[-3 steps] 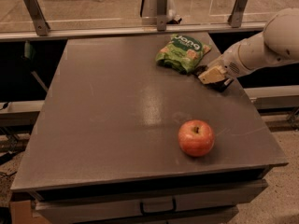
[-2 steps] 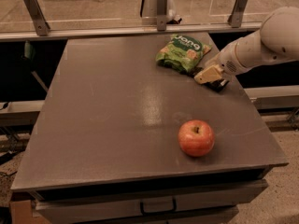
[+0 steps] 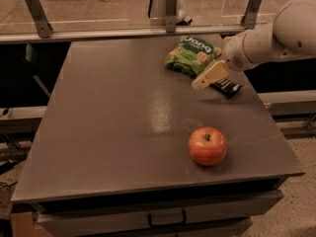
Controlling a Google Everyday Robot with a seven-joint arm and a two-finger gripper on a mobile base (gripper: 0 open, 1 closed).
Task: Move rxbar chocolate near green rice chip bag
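The rxbar chocolate (image 3: 227, 87), a small flat black bar with white lettering, lies on the grey table near its right edge. The green rice chip bag (image 3: 191, 55) lies just up and left of it, a short gap away. My gripper (image 3: 203, 82), cream-coloured on a white arm coming in from the right, hovers low between the bag and the bar, at the bar's left end. Part of the bar's left end is hidden behind it.
A red apple (image 3: 207, 145) stands on the table (image 3: 113, 122) towards the front right. A metal rail with posts (image 3: 148, 29) runs along the back edge. The table's right edge is close to the bar.
My gripper has slid a little to the left, towards the bag, and more of the black bar shows to its right. The bar, bag and apple have stayed in place.
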